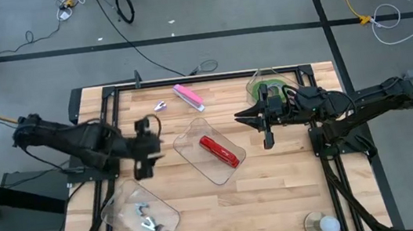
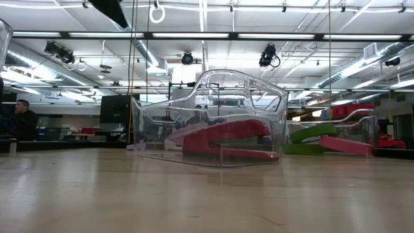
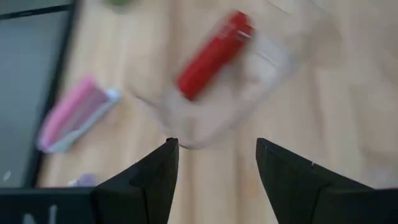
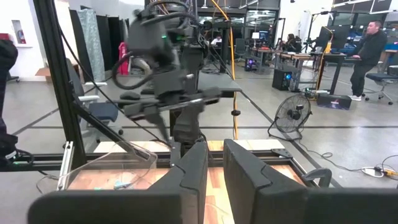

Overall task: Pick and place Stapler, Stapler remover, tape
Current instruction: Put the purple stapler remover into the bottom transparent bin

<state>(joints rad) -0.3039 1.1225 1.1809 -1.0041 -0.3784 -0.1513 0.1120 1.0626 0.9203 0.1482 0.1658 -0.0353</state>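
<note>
A red stapler (image 1: 219,151) lies in a clear tub (image 1: 193,137) at the table's middle; the low view shows the same stapler (image 2: 226,137). A pink stapler (image 1: 188,96) and a small stapler remover (image 1: 160,105) lie on the wood near the far edge. Green tape (image 1: 259,91) sits in a clear tub at the far right, and in the low view green tape (image 2: 314,133) lies beside a pink piece (image 2: 352,144). My left gripper (image 3: 217,146) hangs open and empty left of the middle tub (image 1: 144,163). My right gripper (image 4: 214,149) is slightly open, level, beside the tape tub (image 1: 241,115).
A third clear tub (image 1: 115,209) at the near left holds several metal stapler removers (image 1: 150,221). A round white object (image 1: 324,225) sits at the near right corner. Bare wood lies between the tubs. People stand in the room beyond the table.
</note>
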